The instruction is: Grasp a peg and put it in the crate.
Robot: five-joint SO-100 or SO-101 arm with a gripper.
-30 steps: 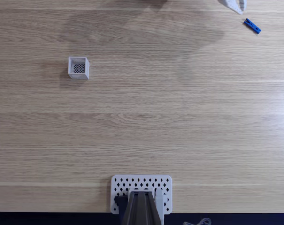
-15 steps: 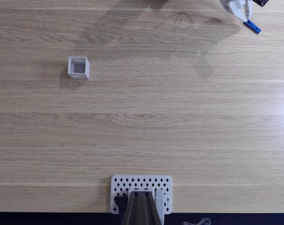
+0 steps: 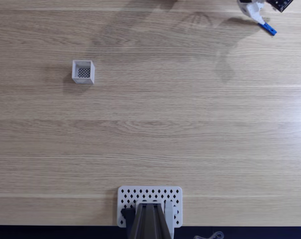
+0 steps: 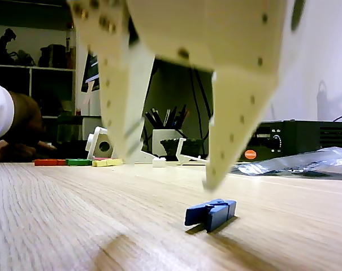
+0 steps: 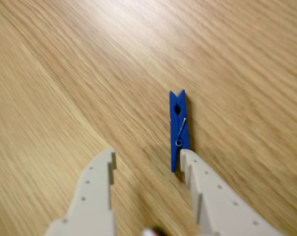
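A pale wooden desk carries the peg, lying flat at its far corner, well apart from the crate. The fingers hang spread and empty, one tip overlapping its tail. Light, stiff, likely slippery plastic; best pinched across its narrow middle.

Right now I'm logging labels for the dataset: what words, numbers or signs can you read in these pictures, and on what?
No text is readable.
Black device behind the table: an orange round mark and a knob, any lettering too blurred to read.
Blue peg, white crate and the hand: no markings visible.
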